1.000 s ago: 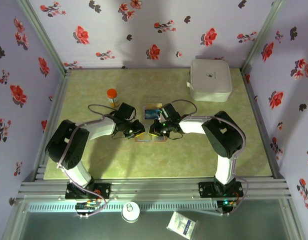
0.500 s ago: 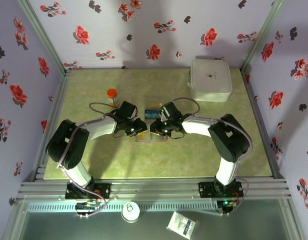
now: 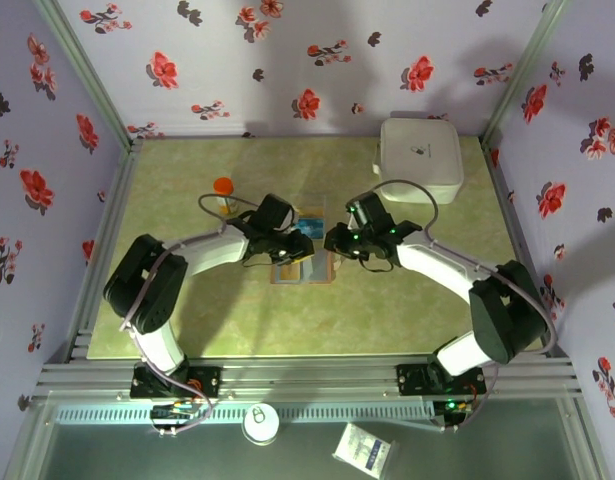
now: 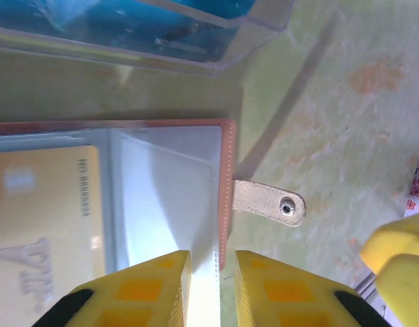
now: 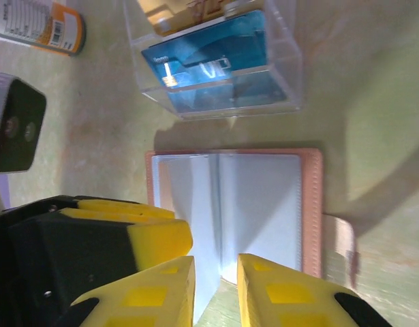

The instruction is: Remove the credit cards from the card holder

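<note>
The card holder [image 3: 303, 270] lies open and flat on the table, its blue-grey sleeves [image 5: 260, 204] facing up and its clasp tab [image 4: 270, 203] sticking out sideways. A yellowish card [image 4: 42, 218] sits in one sleeve. A teal credit card [image 5: 209, 61] lies in the clear tray [image 5: 294, 75] just beyond the holder. My left gripper [image 4: 213, 262] hovers over the holder's tab-side edge, jaws a little apart. My right gripper [image 5: 216, 269] stands over the near edge of the sleeves, jaws narrowly apart, holding nothing. The two grippers [image 3: 299, 250] [image 3: 333, 243] are close together.
An orange-capped bottle [image 3: 224, 193] stands left of the tray. A white case [image 3: 420, 160] sits at the back right corner. Flowered walls and metal rails close the table in on three sides.
Both arms have swung toward the back of the table. The right gripper has opened from nearly shut and drawn up and right off the holder; the left gripper has moved right and opened slightly.
</note>
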Robot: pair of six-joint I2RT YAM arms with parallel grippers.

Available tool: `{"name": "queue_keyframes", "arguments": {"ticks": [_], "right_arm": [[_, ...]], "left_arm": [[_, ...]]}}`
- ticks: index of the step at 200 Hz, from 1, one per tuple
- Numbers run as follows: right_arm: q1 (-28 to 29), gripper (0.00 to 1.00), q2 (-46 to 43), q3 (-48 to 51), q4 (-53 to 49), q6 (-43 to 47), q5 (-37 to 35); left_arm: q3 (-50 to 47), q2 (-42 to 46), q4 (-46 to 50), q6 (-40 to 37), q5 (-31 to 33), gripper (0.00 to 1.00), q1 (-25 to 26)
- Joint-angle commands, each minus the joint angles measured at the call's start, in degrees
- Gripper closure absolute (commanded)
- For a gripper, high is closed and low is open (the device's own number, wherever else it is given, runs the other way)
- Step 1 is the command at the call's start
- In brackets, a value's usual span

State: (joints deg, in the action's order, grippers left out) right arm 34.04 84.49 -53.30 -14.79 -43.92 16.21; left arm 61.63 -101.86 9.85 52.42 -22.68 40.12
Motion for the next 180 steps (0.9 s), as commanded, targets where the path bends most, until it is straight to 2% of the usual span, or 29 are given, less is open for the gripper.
{"name": "queue_keyframes", "arguments": {"ticks": [1, 92, 138, 180], "right_arm": [[-0.5, 0.75, -2.2, 1.6, -3.3, 1.3, -2.7], [-1.1, 0.74, -3.8, 2.9, -4.3, 2.0, -3.4], [-1.0, 0.73, -2.7, 2.9, -2.6, 0.7, -1.7], [-0.1, 0.74, 0.8, 0.9, -0.6, -0.3, 0.2]], "left_arm": [[2.5, -3.6, 0.9, 0.5, -1.5, 0.76, 1.5], [6.7, -8.3, -4.1, 0.4, -4.9, 0.78, 3.6], [5.1, -3.3, -2.2, -1.5, -2.2, 0.77, 2.6], [-0.4, 2.8, -1.3, -2.6, -0.9, 0.77, -1.5]]}}
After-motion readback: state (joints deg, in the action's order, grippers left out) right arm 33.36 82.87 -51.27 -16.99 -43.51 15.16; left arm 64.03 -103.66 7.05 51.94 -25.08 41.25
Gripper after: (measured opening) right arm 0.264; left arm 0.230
